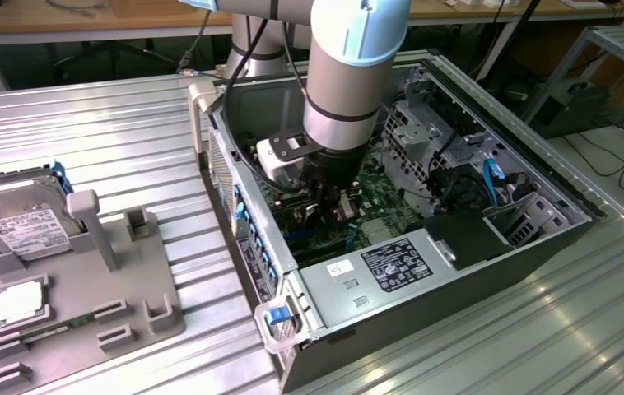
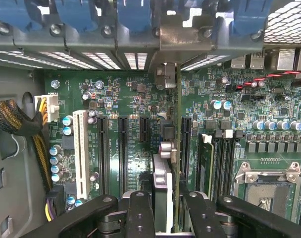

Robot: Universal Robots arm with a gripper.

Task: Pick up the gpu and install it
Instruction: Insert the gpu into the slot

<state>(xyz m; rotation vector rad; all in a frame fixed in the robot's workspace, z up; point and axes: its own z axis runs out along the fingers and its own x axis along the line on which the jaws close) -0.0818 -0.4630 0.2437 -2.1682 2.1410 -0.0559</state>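
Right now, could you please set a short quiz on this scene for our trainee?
1. True or false: the gripper holds the gpu inside the computer case.
2. What sits on the grey tray along with the CPU chip? A) hard drive B) fan C) keyboard
3. Fill in: the retaining clips at the case's slot openings are coloured ____.
Key: 1 true; 2 A; 3 blue.

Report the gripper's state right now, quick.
Gripper: jaws closed on the gpu, holding it edge-on over the motherboard slots.
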